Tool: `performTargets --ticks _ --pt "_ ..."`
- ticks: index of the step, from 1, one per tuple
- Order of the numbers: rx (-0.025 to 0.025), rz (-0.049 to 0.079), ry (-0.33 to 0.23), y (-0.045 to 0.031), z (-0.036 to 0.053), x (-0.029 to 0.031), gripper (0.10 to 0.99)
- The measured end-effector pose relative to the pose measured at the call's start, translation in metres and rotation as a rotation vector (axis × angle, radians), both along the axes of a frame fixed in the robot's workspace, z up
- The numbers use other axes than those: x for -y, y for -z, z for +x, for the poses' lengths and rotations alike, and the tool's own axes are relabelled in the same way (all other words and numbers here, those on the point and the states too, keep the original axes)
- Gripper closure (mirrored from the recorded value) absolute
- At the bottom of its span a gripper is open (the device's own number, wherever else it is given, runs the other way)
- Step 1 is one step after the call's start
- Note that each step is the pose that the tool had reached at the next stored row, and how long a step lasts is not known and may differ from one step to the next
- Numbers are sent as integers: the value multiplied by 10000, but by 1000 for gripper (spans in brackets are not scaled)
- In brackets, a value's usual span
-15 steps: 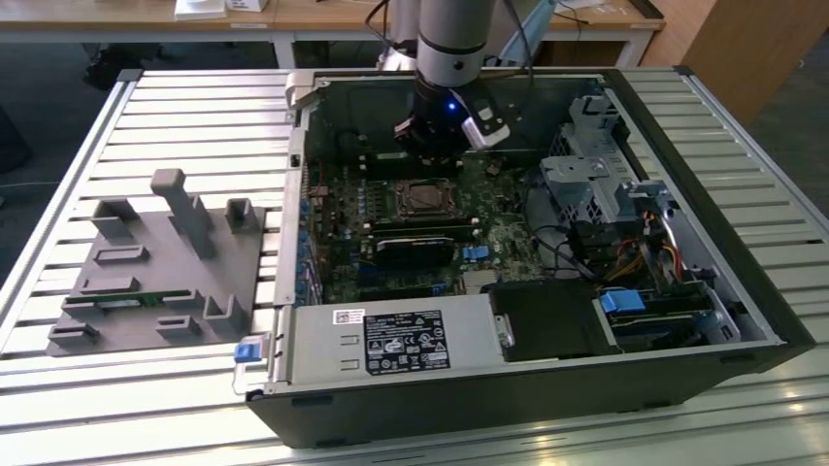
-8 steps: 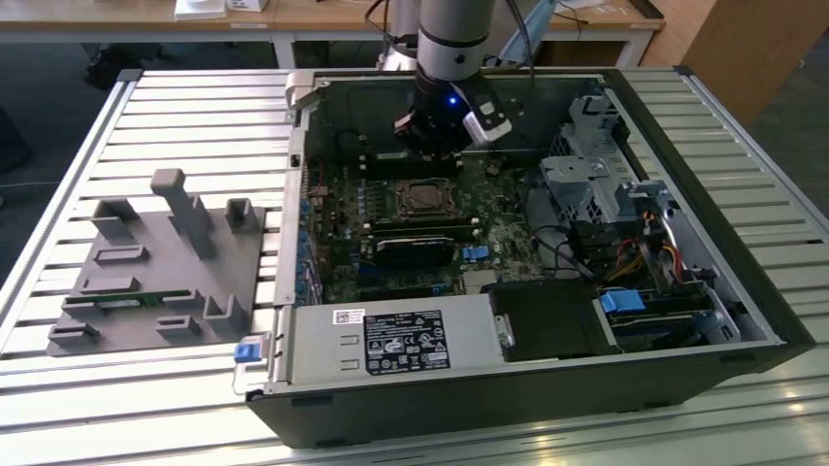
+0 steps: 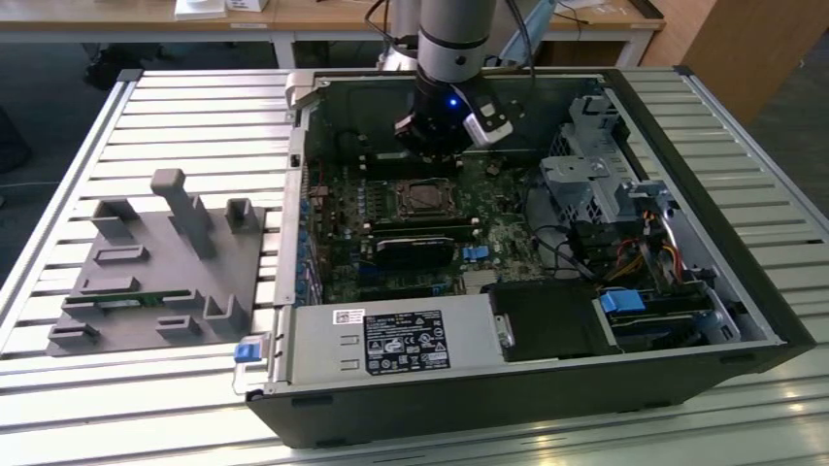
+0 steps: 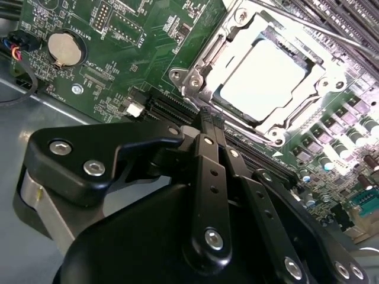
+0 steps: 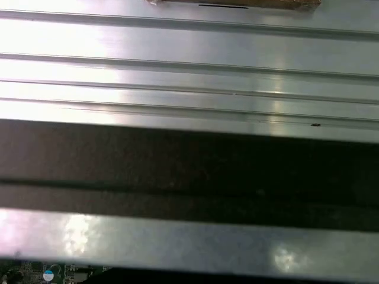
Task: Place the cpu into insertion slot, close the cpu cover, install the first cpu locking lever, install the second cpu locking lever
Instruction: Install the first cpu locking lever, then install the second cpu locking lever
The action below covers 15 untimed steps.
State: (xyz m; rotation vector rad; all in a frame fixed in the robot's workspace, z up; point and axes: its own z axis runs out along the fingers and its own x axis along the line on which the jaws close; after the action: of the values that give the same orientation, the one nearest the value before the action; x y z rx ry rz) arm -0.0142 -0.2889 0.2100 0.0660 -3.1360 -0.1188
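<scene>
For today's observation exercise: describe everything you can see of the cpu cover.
The cpu cover is a thin, shiny silvery metal frame with a large square window. It lies flat over the insertion slot on the green board, the pale cpu showing through the window. The gripper sits beside it, not touching.

In the first wrist view you look across the ribbed aluminium worktop (image 5: 189,71), its long parallel slats catching bright glare. At the view's top edge you see a short brown piece lying on the slats. On the near side of the slats runs the black case wall (image 5: 189,171), then its pale metal lip (image 5: 189,242). Past that lip, a sliver of green circuit board (image 5: 41,275) peeks out, carrying a small round blue-lit part (image 5: 48,274).
</scene>
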Motion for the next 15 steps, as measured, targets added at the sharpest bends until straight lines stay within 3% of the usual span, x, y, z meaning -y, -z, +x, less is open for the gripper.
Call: performTargets --ticks 9,11,15 --pt "0 0 1 0 4 18 980" --pt "0 0 0 0 4 64 980" --pt "0 -3 0 0 4 67 980"
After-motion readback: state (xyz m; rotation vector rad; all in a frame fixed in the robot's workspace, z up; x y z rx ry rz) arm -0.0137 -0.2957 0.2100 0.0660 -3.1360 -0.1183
